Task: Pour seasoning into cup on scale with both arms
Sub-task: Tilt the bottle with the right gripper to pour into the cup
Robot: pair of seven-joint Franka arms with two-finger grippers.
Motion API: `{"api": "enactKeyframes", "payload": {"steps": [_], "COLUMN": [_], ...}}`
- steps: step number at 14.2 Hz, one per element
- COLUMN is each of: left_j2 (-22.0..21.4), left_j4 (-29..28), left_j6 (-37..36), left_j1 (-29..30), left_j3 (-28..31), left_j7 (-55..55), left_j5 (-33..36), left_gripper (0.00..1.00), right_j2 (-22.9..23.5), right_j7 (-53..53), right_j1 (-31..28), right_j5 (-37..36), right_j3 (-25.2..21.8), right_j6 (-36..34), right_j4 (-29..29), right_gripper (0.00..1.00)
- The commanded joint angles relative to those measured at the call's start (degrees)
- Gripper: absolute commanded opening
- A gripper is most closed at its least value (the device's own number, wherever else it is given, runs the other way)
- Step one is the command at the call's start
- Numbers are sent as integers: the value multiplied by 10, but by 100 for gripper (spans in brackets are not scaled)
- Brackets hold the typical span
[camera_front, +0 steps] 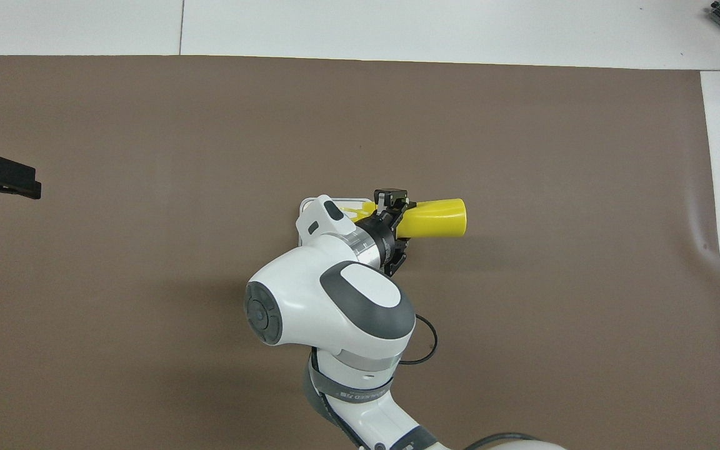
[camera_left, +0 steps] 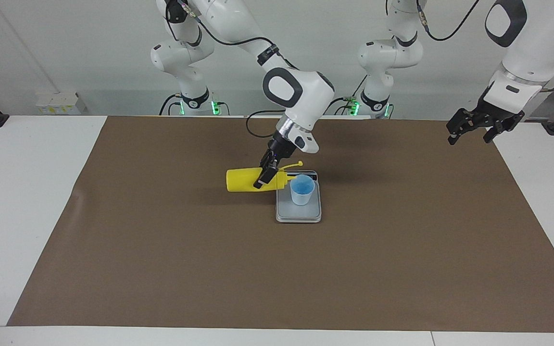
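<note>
While the bright yellow plastic squeeze bottle lies nearly level in the air, nozzle at the rim of the small light-blue plastic cup on the flat grey-silver kitchen scale, pouring looks begun or about to begin; no seasoning can be seen leaving it. The right gripper has its fingers clamped across the bottle's neck end. The left gripper waits over the brown mat's edge, fingers spread wide, holding nothing.

Right end effector clamped, wrist tilted, left end effector spread wide, arm waiting aloft
</note>
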Motion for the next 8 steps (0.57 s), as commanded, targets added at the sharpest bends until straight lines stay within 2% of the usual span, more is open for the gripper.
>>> {"api": "enactKeyframes", "payload": {"steps": [1, 3, 8], "left_j2": [-13, -13, -13], "left_j4": [-14, -14, -14], "left_j6": [-2, -2, -2], "left_j1": [2, 2, 2], "left_j3": [2, 2, 2], "left_j7": [3, 3, 3], "left_j5": [-7, -7, -7], "left_gripper": [100, 100, 100], "right_j2": [11, 11, 21], "right_j7": [4, 4, 8], "right_j1": [-5, 0, 21], "right_j5": [-29, -46, -62], "right_j3": [5, 5, 5], "right_j6": [-32, -69, -97], "right_j4": [27, 28, 31], "right_gripper": [0, 0, 0]}}
